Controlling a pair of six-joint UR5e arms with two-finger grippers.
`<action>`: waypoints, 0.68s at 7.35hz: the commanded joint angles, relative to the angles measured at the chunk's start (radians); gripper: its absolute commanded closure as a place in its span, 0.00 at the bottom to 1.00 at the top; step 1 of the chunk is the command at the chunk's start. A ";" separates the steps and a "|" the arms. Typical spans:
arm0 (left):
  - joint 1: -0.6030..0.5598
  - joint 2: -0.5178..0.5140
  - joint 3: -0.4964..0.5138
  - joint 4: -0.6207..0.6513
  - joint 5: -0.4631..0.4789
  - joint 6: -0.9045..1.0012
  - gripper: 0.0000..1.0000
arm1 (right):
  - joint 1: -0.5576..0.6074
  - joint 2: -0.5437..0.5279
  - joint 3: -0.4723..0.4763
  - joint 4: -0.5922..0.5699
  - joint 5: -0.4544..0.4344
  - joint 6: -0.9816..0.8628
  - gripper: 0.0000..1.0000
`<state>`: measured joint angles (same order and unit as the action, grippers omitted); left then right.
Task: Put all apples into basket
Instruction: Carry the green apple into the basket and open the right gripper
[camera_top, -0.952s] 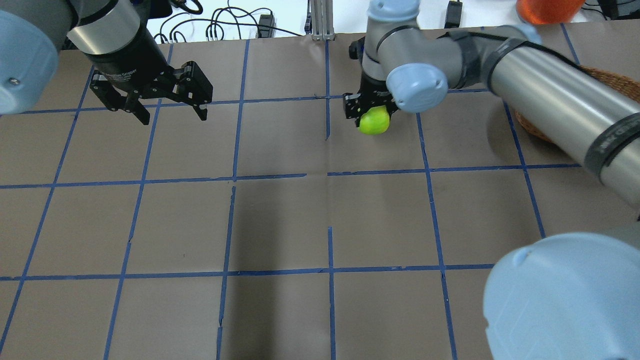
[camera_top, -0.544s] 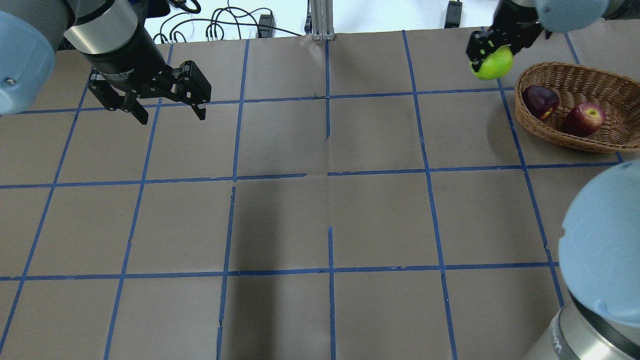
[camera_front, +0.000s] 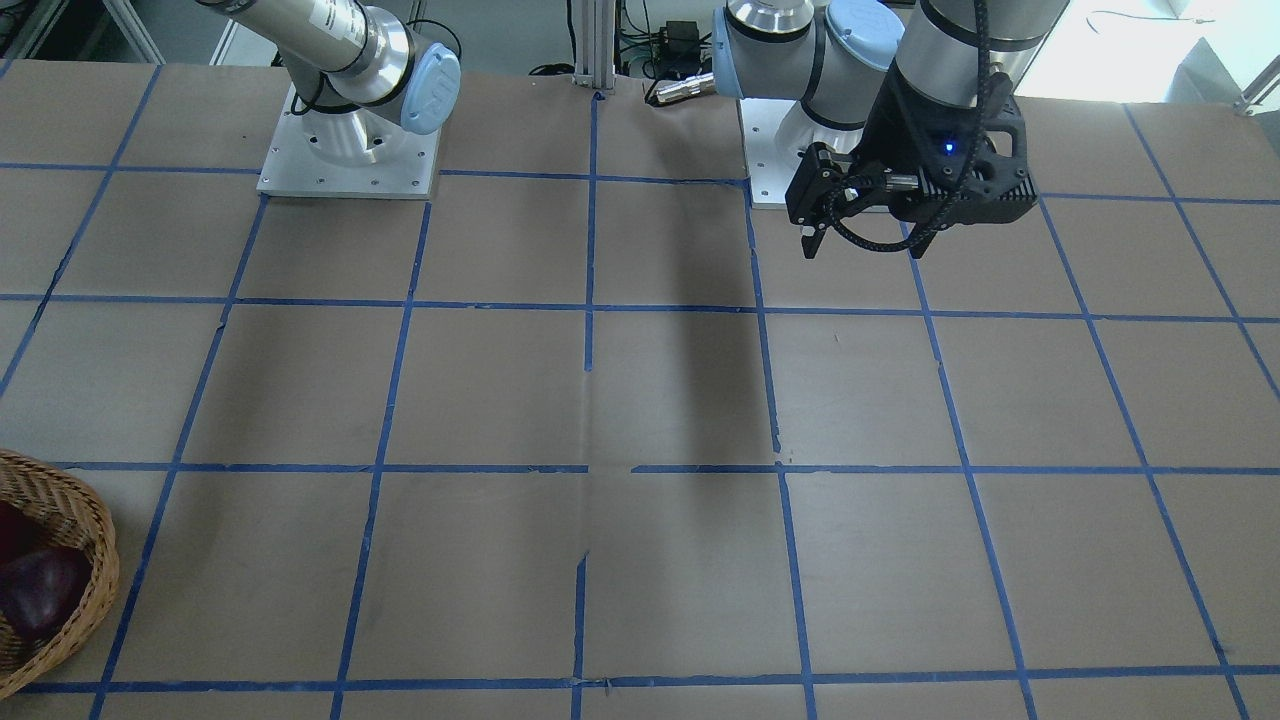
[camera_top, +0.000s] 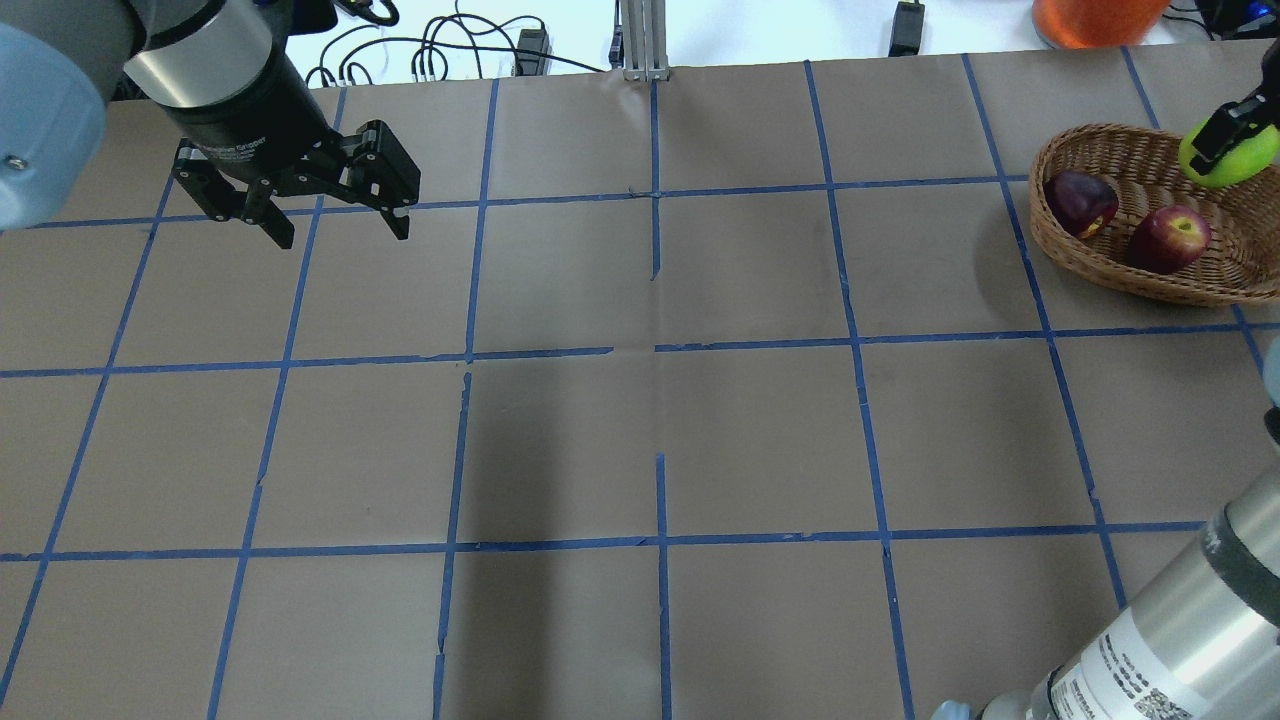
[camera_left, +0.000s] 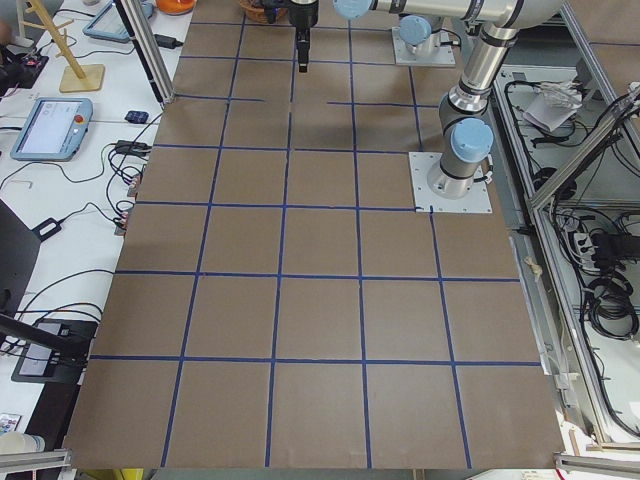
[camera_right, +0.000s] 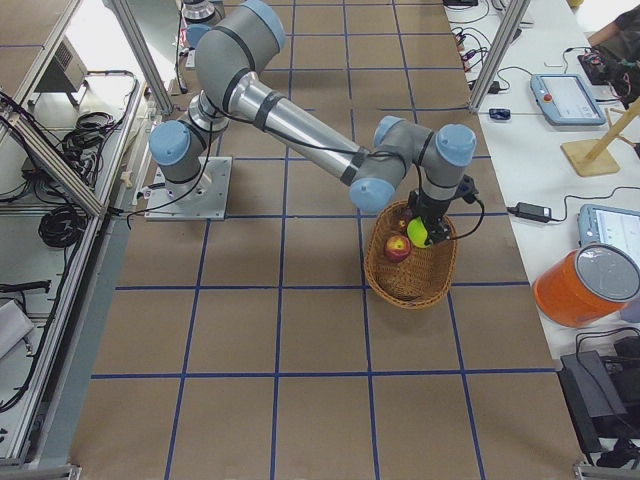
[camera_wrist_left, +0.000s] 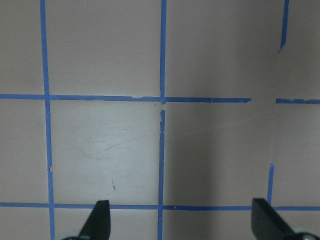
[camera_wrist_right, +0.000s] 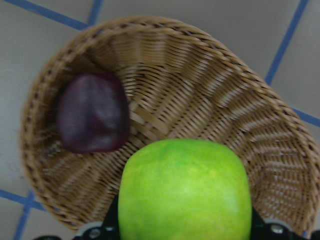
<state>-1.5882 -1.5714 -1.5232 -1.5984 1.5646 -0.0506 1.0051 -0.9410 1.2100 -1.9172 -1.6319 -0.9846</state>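
Moved: green apple (camera_top: 1240, 160), seemingly over basket (camera_top: 1140, 283); blue-taped table (camera_top: 760, 430).

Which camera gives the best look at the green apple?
The right wrist view: the green apple fills it, above the basket. Overhead catches it at the edge, partly behind the right gripper; exterior right shows it small. Others miss it.

You've got a counter (camera_top: 760, 430) wrapped in brown paper, with a blue tape grid (camera_top: 655, 348) across it and a few gaps in the tape near the centre. An orange tub (camera_top: 1095, 20) sits at the far edge, off the paper. Black cables (camera_top: 440, 55) and an aluminium post (camera_top: 640, 40) run along the same edge. On the white side bench (camera_left: 70, 215) you have two teach pendants (camera_left: 50, 128), a wooden stand (camera_left: 75, 70) and a black adapter (camera_right: 528, 212).
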 joint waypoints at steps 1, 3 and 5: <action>0.002 0.002 0.000 0.000 0.000 0.000 0.00 | -0.048 0.054 0.009 -0.051 -0.013 -0.097 0.59; 0.002 0.004 -0.002 0.000 0.000 0.000 0.00 | -0.053 0.051 0.000 -0.036 -0.012 -0.074 0.00; 0.002 0.005 -0.002 0.000 0.000 0.000 0.00 | 0.031 -0.045 -0.061 0.154 -0.069 0.095 0.00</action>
<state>-1.5859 -1.5674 -1.5246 -1.5984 1.5646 -0.0506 0.9778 -0.9232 1.1876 -1.8750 -1.6720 -0.9988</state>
